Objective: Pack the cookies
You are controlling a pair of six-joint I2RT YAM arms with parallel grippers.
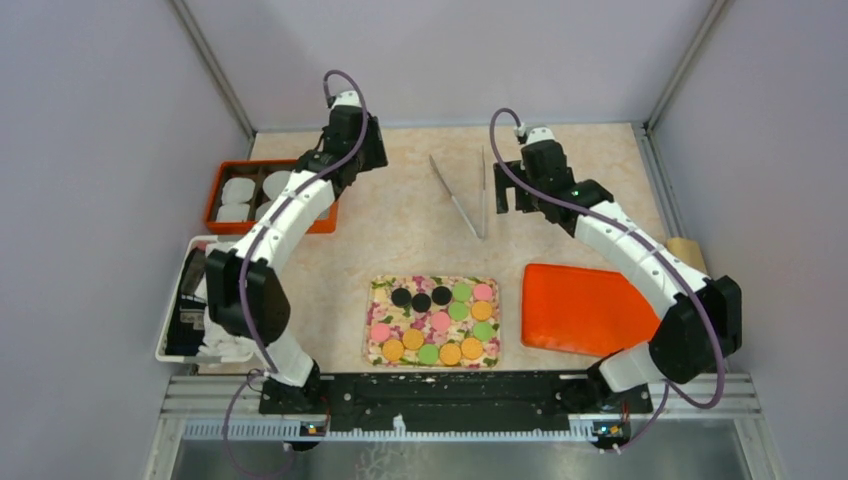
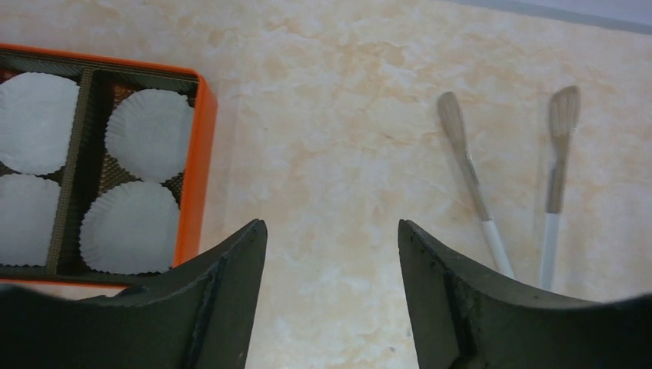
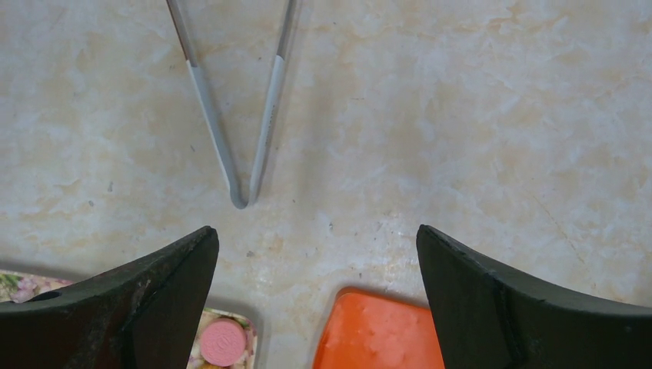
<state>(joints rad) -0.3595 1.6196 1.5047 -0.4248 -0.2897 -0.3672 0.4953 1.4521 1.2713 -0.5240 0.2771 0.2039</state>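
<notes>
Left end effector [image 2: 330,231]: jaws standing spread, gripping nothing, hovering over bare surface [image 1: 400,240] between the orange box [image 2: 196,177] and the tongs [image 3: 240,201].
Right end effector [image 3: 315,234]: jaws gaping wide and empty, hanging just to the right of the tongs.
Tongs: lying flat between the two arms, tips pointing to the far edge.
Cookies [image 1: 440,322]: sitting in rows on the floral tray [image 1: 377,288] at the near edge, black, pink, green and orange, well apart from both end effectors.
Box: paper cups [image 2: 150,134] waiting in its compartments, no cookie showing in them.
Handling, I'm guessing: thin, light, stiff discs lying flat, so little edge is showing and they are likely sliding if nudged.
Where to take hold: across the rim, one at a time; the tongs' narrow tips are looking better suited than the broad jaws.
</notes>
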